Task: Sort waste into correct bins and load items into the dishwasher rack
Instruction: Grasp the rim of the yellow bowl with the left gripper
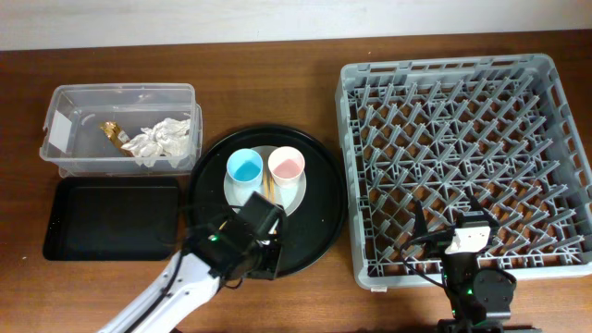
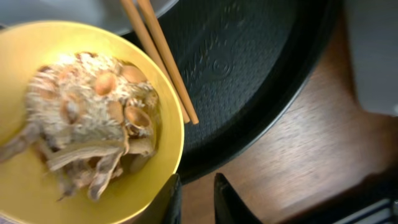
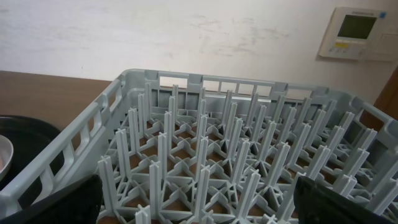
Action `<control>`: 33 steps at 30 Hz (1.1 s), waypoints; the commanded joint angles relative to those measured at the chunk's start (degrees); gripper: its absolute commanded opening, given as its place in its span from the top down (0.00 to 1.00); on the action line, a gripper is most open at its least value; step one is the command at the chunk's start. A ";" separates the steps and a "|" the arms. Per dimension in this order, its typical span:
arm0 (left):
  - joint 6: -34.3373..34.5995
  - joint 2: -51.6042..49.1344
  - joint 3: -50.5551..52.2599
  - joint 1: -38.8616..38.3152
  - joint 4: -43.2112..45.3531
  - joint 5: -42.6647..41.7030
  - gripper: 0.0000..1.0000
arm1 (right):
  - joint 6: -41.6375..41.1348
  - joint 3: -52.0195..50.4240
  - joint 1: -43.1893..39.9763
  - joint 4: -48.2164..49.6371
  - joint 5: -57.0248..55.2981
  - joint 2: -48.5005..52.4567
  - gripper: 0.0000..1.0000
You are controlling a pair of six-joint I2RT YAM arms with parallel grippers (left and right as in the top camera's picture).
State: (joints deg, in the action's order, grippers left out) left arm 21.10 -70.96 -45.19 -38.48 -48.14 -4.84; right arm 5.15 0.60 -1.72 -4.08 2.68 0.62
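The yellow bowl [image 2: 13, 186] sits on the front part of the round black tray [image 2: 249, 74], near the middle of the bench's [image 1: 277, 60] front edge, with a heap of beige-brown food scraps [image 2: 93, 118] in it. It looks like thin rigid plastic: probably light, stiff and unlikely to break, though its glossy wall may slide between fingers. The scraps look loose and crumbly, so I judge the load will spill at any tilt. The rim on the near side is the sensible place to take it, one finger inside and one outside, keeping it level until it is over a bin. The left hand [image 2: 196, 180] is right there, its two fingers close together with only a narrow strip of wood showing between them. They pinch nothing, and the bowl's rim lies against or just beside the inner finger. The wooden chopsticks [image 2: 163, 59] lie on the plate, their ends jutting out just beside the bowl. They are thin, stiff and apt to roll. Behind are the plate [image 1: 294, 198], the blue cup [image 1: 244, 167] and the pink cup [image 1: 286, 166]. Toward the left edge lie the shallow black tray [image 1: 111, 217] and, behind it, the clear box [image 1: 74, 97], which holds the napkin [image 1: 165, 139] and foil wrapper [image 1: 114, 132]. The dishwasher rack [image 1: 444, 65] fills the right side. The right hand [image 3: 196, 186] hangs spread wide over its front edge.
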 commanded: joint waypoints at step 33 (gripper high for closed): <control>0.76 -10.12 3.69 -1.27 9.86 10.29 0.76 | 0.42 -0.28 0.31 -0.24 0.13 -0.42 0.02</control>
State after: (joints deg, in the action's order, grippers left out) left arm 21.30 -79.64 -44.51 -39.64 -40.86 5.91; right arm 5.19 0.60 -1.72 -4.08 2.68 0.62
